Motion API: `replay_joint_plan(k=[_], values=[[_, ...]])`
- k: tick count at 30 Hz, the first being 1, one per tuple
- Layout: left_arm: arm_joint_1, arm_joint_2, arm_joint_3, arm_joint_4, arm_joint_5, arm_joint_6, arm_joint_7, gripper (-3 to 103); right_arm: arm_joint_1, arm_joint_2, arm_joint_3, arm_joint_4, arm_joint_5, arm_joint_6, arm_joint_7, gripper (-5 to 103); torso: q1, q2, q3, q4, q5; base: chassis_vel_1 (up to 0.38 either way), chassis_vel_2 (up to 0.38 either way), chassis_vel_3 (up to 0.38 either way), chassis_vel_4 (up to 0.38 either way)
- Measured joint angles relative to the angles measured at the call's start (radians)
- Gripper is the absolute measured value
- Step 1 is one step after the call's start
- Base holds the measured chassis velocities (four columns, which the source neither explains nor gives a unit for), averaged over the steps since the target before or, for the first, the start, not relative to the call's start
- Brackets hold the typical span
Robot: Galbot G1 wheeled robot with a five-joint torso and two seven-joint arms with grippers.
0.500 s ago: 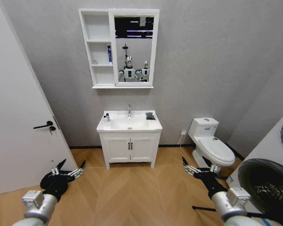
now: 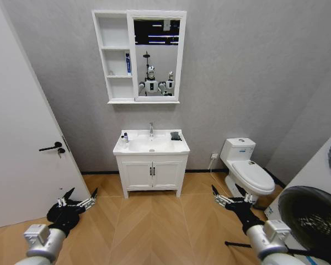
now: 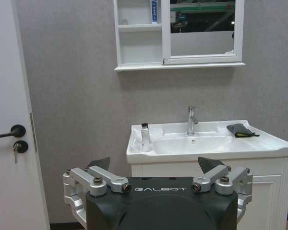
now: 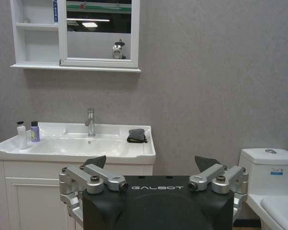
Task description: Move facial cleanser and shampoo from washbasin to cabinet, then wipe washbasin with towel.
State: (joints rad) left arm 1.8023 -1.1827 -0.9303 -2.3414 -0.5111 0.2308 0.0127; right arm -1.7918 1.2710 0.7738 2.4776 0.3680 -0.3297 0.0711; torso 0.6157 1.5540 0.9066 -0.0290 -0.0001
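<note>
Both the left gripper (image 2: 78, 205) and right gripper (image 2: 227, 201) are held low with fingers spread and empty, well short of the washbasin (image 2: 151, 144), where two bottles (image 4: 27, 132) and the towel (image 2: 176, 136) are left untouched, below the cabinet (image 2: 115, 55).

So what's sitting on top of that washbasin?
On the washbasin: two small bottles at one end, a chrome tap, a dark towel at the other. The cupboard below stays shut.
</note>
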Motion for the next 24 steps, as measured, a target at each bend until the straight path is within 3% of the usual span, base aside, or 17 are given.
replay_joint_plan(k=[7,24], values=[[-0.013,0.014,-0.019,0.041,-0.037,-0.02,0.056,100,-0.002,-0.004,0.002,0.002,0.003,-0.002,-0.002,100,0.0,0.0,0.0,0.0,0.0,0.0,0.0,0.0,0.0],[0.003,-0.032,-0.025,0.026,-0.01,-0.024,0.055,100,-0.004,-0.001,0.0,-0.008,-0.002,-0.007,-0.024,100,0.0,0.0,0.0,0.0,0.0001,0.0,0.0,0.0,0.0]])
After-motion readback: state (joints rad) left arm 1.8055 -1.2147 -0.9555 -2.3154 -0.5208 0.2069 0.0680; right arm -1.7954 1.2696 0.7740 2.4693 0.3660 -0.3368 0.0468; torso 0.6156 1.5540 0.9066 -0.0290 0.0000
